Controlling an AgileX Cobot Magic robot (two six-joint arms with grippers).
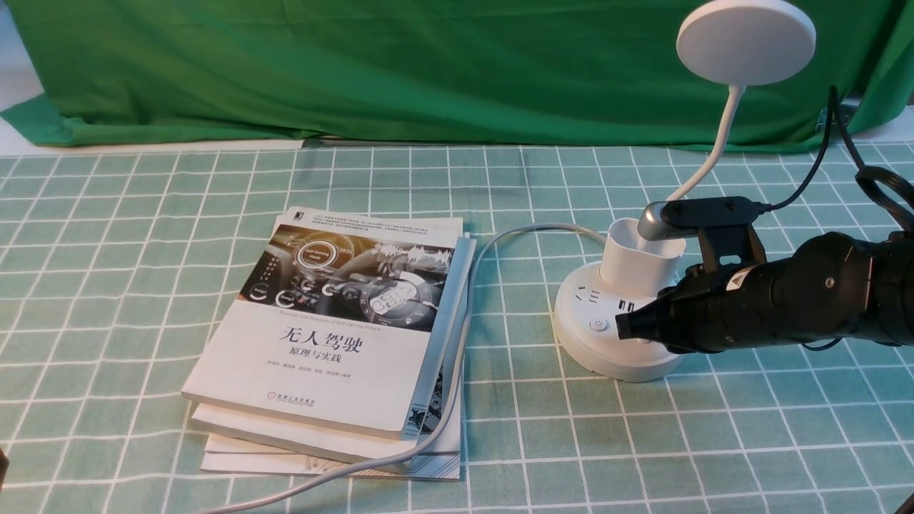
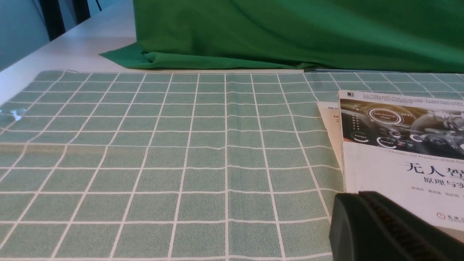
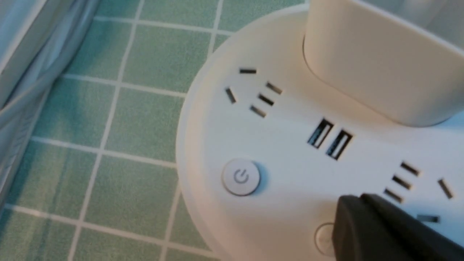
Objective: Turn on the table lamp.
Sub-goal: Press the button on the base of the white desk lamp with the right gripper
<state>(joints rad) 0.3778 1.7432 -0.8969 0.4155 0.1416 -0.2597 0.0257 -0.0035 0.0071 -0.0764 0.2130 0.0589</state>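
Books [image 1: 321, 357] left of table lamp [image 1: 628, 268]

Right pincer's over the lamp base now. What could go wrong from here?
1. The shut right pincer covers part of the near button, while the power-marked button lies clear to one side; pressing down may hit the wrong one.
2. The socket slots lie right beside the tip; a slip could jab them.
3. Pushing near the rim of the base might tilt or shove the lamp.
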